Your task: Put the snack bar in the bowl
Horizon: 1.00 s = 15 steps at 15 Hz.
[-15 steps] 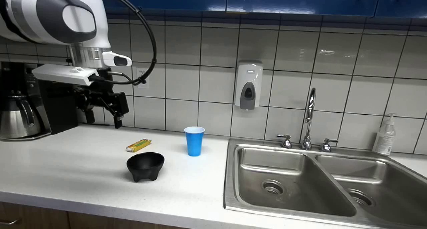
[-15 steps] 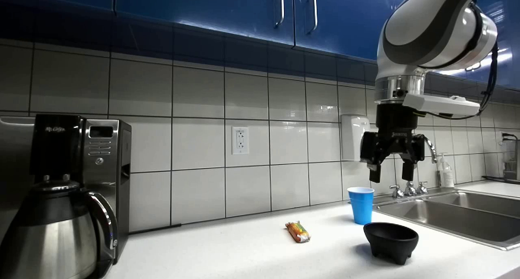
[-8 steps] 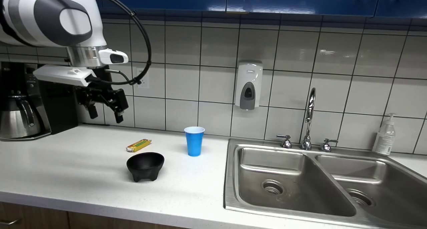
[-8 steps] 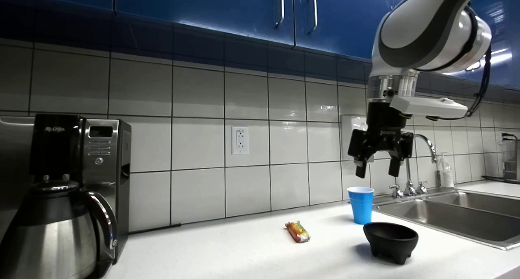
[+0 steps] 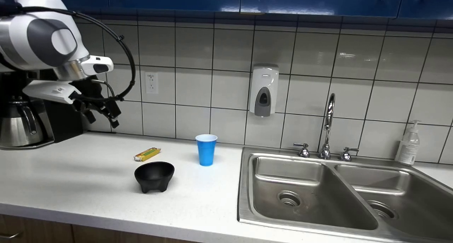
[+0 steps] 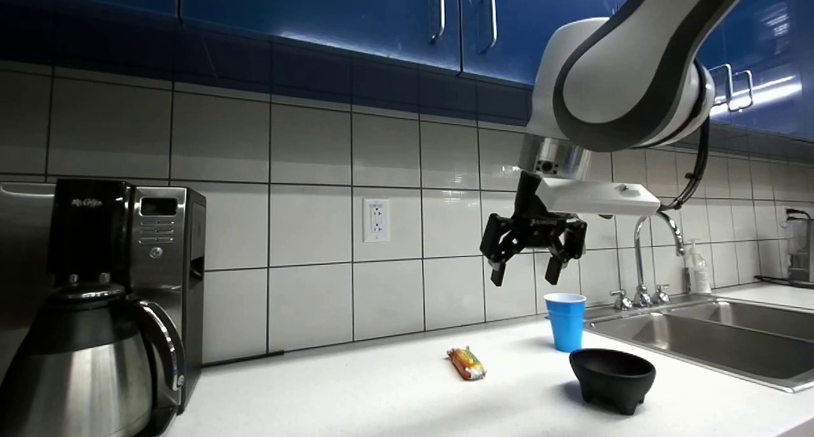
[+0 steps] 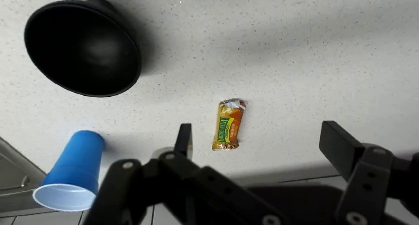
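The yellow-gold snack bar lies flat on the white counter in both exterior views [image 5: 147,154] [image 6: 467,363]. In the wrist view the snack bar [image 7: 228,125] appears between the fingertips, below them and nearer the left one. The black bowl stands upright and looks empty, close to the bar, in both exterior views [image 5: 154,181] [image 6: 612,381]; it also shows at the upper left of the wrist view [image 7: 81,51]. My gripper is open, empty and tilted, well above the counter, in both exterior views [image 5: 103,120] [image 6: 525,276] and the wrist view [image 7: 257,133].
A blue cup [image 5: 206,151] stands on the counter near the bowl. A double sink [image 5: 244,186] with a faucet [image 5: 330,119] lies beyond it. A coffee maker [image 6: 162,265] stands at the counter's opposite end. Tiled wall and blue cabinets [image 6: 318,23] bound the back.
My gripper has moved away from the sink toward the coffee maker side and has tilted from about upright. It stays open. The bar, bowl and cup have not moved.
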### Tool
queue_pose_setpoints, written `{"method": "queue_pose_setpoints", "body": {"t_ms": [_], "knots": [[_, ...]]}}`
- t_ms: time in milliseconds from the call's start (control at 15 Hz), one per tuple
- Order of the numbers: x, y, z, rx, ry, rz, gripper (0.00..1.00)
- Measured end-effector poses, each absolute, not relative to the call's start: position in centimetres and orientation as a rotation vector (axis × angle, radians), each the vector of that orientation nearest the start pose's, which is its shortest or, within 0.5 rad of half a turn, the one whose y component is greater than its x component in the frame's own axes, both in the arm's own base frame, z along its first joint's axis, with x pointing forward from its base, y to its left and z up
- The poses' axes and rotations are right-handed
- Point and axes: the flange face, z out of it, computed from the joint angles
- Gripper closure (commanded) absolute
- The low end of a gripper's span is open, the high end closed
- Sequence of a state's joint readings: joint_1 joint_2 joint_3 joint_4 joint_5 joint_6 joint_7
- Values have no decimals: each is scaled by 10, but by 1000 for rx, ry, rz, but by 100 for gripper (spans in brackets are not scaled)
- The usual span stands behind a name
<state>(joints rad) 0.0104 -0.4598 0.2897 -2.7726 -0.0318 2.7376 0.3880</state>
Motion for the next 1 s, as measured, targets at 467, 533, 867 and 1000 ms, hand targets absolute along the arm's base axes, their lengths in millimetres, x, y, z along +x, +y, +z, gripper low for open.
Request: {"method": "queue_pose_setpoints", "body": {"t_ms": [467,533,867,1000], "knots": [[426,102,360,-3089,259,-634,0],[434,102,357,-3085,278,-611,0],[474,111,341,-3084,316,-466,0],[488,116,336,-3085,321,-418,0]]}}
